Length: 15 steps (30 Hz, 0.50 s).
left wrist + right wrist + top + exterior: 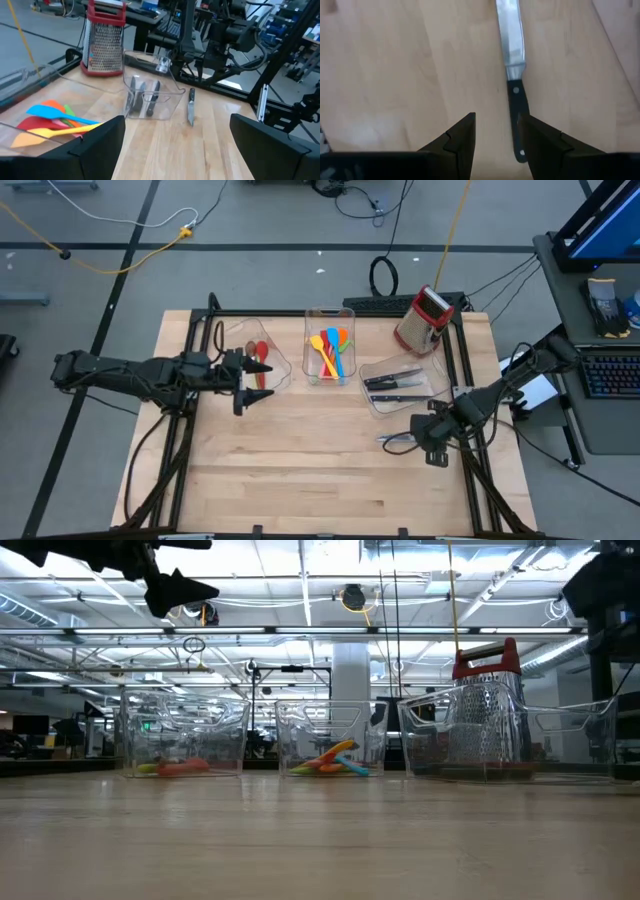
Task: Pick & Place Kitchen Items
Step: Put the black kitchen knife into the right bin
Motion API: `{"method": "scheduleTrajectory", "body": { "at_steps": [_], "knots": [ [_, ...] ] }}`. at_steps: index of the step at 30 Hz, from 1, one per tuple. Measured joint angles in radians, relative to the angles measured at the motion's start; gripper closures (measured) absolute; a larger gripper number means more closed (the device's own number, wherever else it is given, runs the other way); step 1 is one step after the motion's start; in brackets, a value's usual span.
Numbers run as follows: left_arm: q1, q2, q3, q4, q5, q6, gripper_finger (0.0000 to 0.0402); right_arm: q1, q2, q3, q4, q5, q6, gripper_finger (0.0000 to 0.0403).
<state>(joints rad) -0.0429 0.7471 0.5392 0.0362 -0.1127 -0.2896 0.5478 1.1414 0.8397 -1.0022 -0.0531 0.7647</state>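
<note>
In the overhead picture the right gripper (418,442) hides most of the knife (514,75) at lower right. Fingers half-spread above the black riveted handle, steel blade bare on the table (300,470). Left gripper (243,383) spread wide, empty, upper left.

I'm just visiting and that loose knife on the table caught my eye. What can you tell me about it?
The knife is small, with a plain shiny metal blade and a black handle showing two pale rivets. It lies flat on the bare wooden table, outside the clear bin that holds other black-handled knives, near the table's right side. The right gripper hangs just above it, fingers partly apart, not yet around the handle. Only the table touches it.
</note>
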Motion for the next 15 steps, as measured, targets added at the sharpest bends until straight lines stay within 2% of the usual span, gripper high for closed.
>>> {"method": "scheduleTrajectory", "body": {
  "at_steps": [11,15],
  "knots": [
    [0.000,0.000,0.000,-0.002,0.008,-0.007,0.0036,0.017,0.002,-0.051,-0.005,0.000,0.141,0.0259],
    [0.000,0.000,0.000,-0.002,0.008,-0.007,0.0036,0.017,0.002,-0.052,-0.006,0.000,0.142,0.0243]
  ]
}}
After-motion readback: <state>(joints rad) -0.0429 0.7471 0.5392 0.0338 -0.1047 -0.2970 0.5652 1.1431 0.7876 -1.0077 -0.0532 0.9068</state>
